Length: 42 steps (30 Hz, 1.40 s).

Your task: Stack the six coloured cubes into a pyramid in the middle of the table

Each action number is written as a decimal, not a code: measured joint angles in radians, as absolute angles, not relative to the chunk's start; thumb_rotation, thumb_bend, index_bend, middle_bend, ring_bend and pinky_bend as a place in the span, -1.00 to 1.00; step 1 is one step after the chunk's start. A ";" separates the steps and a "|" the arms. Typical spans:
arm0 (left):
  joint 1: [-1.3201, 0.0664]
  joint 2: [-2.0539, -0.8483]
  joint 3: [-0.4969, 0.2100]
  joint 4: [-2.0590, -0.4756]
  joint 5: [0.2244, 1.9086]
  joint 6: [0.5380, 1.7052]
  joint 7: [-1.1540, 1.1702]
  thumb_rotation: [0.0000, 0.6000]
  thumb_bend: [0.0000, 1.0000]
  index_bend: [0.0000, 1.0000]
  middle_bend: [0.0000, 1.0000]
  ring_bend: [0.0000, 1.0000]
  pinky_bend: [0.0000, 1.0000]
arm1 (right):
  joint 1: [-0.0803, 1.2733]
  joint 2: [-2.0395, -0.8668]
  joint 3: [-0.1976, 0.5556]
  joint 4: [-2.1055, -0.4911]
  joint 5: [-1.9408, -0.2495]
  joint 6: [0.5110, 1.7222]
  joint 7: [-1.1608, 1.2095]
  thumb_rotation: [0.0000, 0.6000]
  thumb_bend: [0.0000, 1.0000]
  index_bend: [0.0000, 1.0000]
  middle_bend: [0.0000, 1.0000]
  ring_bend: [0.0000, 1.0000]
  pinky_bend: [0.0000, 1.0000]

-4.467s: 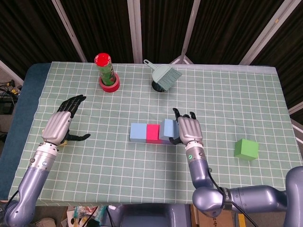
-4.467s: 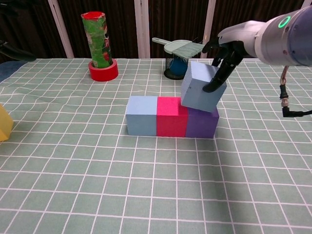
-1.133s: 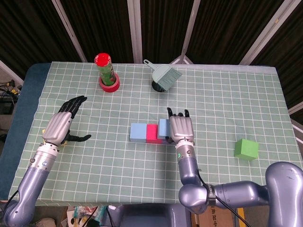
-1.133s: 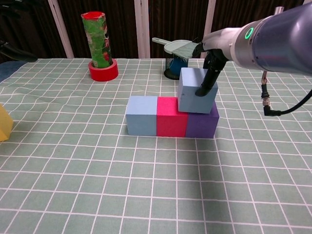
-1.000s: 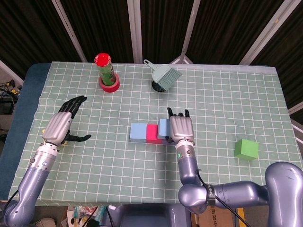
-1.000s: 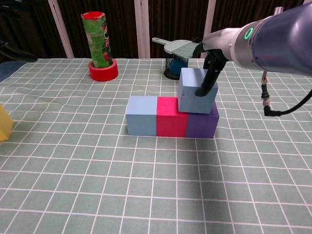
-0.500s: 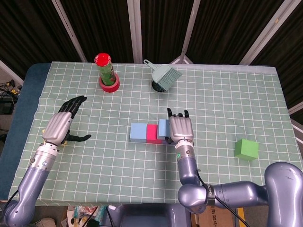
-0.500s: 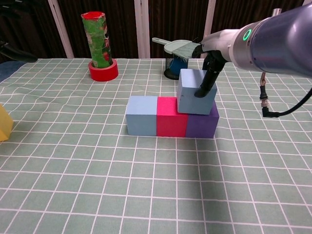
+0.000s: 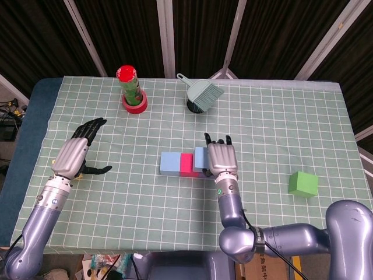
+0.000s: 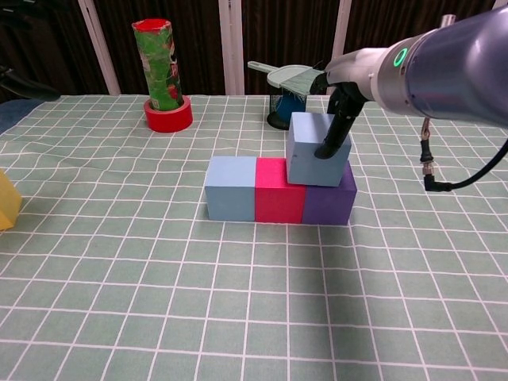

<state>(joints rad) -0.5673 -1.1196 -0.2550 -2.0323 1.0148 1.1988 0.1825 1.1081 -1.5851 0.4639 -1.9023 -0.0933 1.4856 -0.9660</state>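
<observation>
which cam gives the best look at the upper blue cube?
Chest view. It shows the upper blue cube from the side, sitting over the pink cube and purple cube, with the right hand gripping it. In the head view the hand covers its right part; much of its top shows.

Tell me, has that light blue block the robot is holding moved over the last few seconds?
Yes. The upper light blue cube was tilted over the purple cube; it now sits level, shifted left toward the pink cube, with the right hand gripping it.
</observation>
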 measured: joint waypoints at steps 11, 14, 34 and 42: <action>-0.568 -1.120 -0.256 -2.036 1.008 1.201 0.187 1.00 -0.85 -1.00 -0.95 -1.00 -1.00 | 1.108 -1.579 0.461 -1.904 -0.094 1.482 -0.977 1.00 -0.35 -1.00 -0.19 -0.59 -1.00; -0.568 -1.120 -0.256 -2.036 1.007 1.202 0.189 1.00 -0.85 -1.00 -0.95 -1.00 -1.00 | 1.108 -1.577 0.460 -1.904 -0.095 1.475 -0.979 1.00 -0.35 -1.00 -0.19 -0.59 -1.00; -0.570 -1.124 -0.254 -2.036 1.000 1.204 0.199 1.00 -0.85 -1.00 -0.95 -1.00 -1.00 | 1.104 -1.562 0.448 -1.901 -0.099 1.442 -0.976 1.00 -0.35 -1.00 -0.19 -0.59 -1.00; -0.570 -1.125 -0.253 -2.036 0.999 1.204 0.201 1.00 -0.85 -1.00 -0.95 -1.00 -1.00 | 1.106 -1.563 0.448 -1.896 -0.096 1.440 -0.975 1.00 -0.35 -1.00 -0.19 -0.59 -1.00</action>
